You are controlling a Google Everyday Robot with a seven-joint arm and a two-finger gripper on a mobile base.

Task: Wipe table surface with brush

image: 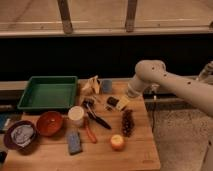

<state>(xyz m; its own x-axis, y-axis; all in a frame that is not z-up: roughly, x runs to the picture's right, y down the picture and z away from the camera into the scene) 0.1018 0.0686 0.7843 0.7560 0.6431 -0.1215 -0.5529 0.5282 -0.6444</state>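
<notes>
The brush (98,118) is a slim black tool lying flat near the middle of the table surface (142,150), its small dark head toward the back left. My gripper (129,95) hangs from the white arm (165,82) over the table's back right part. It is right of the flat black block (112,101) and a hand's width back and right of the brush. It is apart from the brush.
A green tray (31,104) stands back left. An orange-handled tool (90,133), white cup (76,115), red bowl (49,123), purple bowl (20,135), blue sponge (74,142), dark grape bunch (128,122) and orange fruit (117,142) lie around the brush.
</notes>
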